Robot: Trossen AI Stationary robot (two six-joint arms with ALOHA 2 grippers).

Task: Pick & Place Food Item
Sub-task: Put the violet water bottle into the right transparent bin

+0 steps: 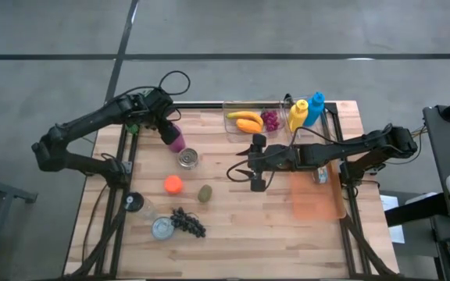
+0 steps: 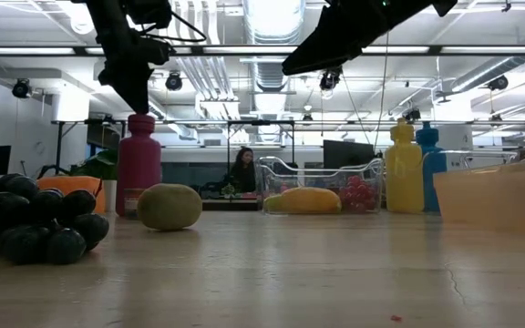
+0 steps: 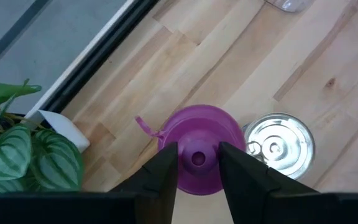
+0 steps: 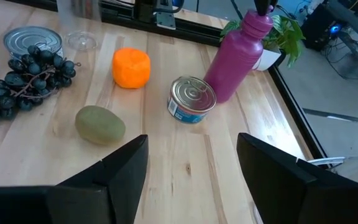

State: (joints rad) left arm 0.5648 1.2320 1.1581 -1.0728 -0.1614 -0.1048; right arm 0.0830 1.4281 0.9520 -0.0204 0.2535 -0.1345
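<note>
Left of centre in the high view, the magenta bottle [image 1: 176, 140] stands on the table [image 1: 233, 226]; rigid and smooth, probably light, best gripped at its neck, where the left gripper [image 3: 197, 163] holds its cap. The right gripper [image 4: 191, 171] hangs wide, empty. No legible labels.

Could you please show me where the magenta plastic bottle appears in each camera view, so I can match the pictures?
High view: the magenta plastic bottle sits at upper left, under the left pincer.
Low view: it stands at left, behind the green kiwi.
Left wrist view: seen from above, its cap between the pincer's fingers.
Right wrist view: upper right.
Shared landmark: the silver tin can beside it, visible in the high and both wrist views.
</note>
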